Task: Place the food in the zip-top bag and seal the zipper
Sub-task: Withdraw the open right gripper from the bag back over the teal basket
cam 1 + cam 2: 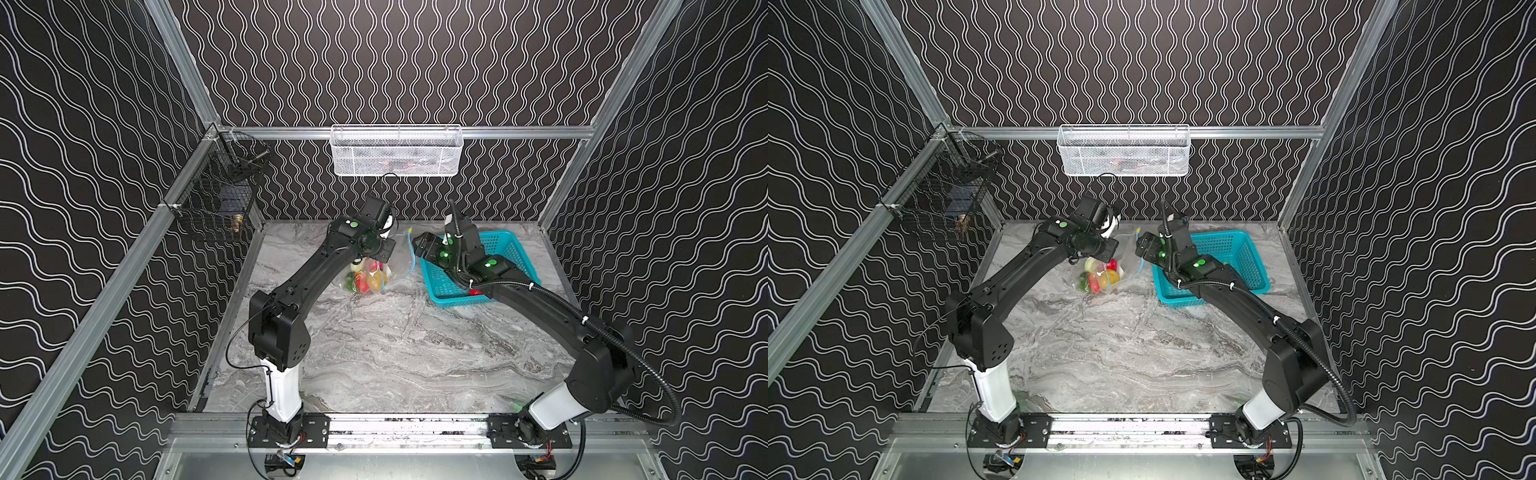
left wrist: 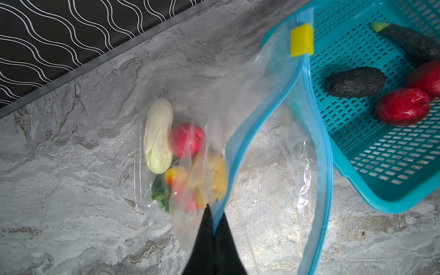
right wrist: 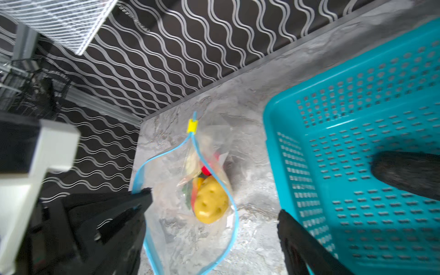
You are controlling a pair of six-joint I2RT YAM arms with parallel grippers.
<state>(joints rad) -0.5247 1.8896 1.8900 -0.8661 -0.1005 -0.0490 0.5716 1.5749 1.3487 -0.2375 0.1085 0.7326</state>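
The zip-top bag (image 2: 240,102) lies on the marble table (image 1: 395,345), its mouth pulled wide. My left gripper (image 2: 213,214) is shut on the zipper (image 2: 262,107) strip at the mouth's rim. The yellow slider (image 2: 302,39) sits at the strip's far end. Inside the bag lie a white oblong piece (image 2: 158,135), a red fruit (image 2: 187,140) and a yellow potato (image 3: 210,202). My right gripper (image 3: 212,228) hangs open over the mouth, holding nothing, beside the teal basket (image 3: 357,226). Two red fruits (image 2: 402,107) and two dark pieces (image 2: 356,82) lie in the basket.
The teal basket (image 1: 505,245) stands just right of the bag (image 1: 397,266), near the back wall. A white mesh basket (image 1: 397,149) hangs on the back wall and a black wire basket (image 1: 216,199) on the left wall.
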